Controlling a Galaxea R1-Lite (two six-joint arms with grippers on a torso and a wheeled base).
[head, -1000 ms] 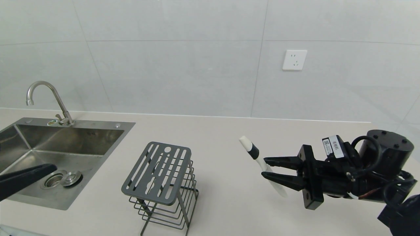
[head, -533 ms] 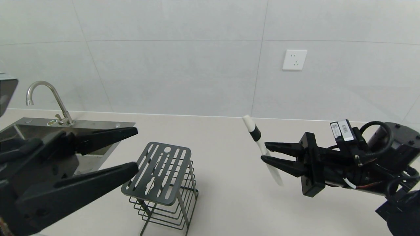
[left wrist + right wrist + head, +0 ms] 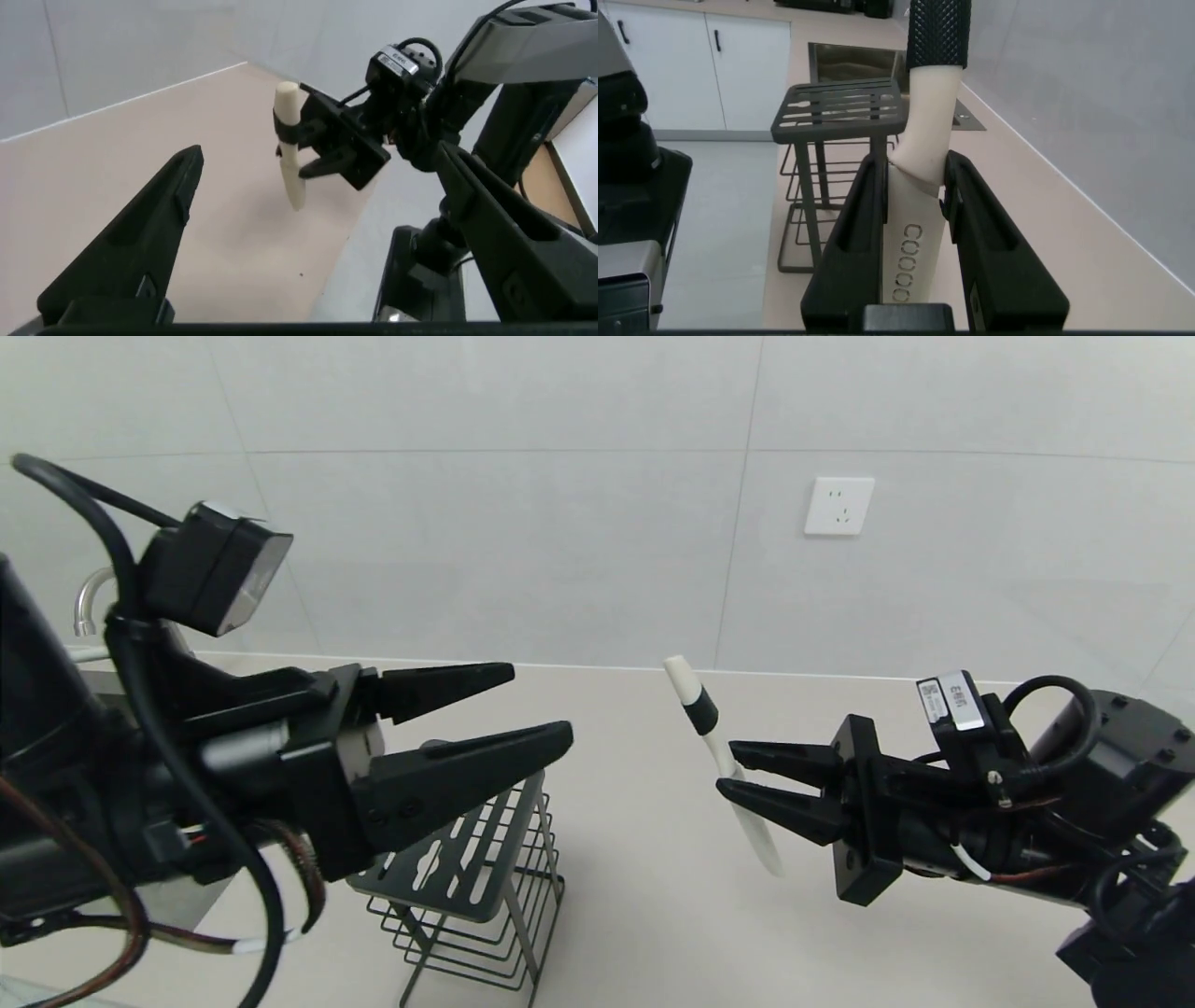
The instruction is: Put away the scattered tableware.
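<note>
1. The left gripper (image 3: pixel 541 702) hangs raised in the air, in front of the wire rack (image 3: pixel 467 873). Its fingers are spread wide with nothing between them.
2. The rack stands upright on the pale counter (image 3: pixel 635 915).
3. Facing it, the right gripper (image 3: pixel 726 766) is clamped on a white utensil (image 3: pixel 698 711), held clear of the counter and tilted, black-banded handle up.
4. Farther back are a faucet (image 3: pixel 84 602) and a wall socket (image 3: pixel 838 506).

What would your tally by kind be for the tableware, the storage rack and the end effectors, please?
end effectors: 2 (left end effector, right end effector)
white utensil: 1
wire rack: 1
Total: 4
</note>
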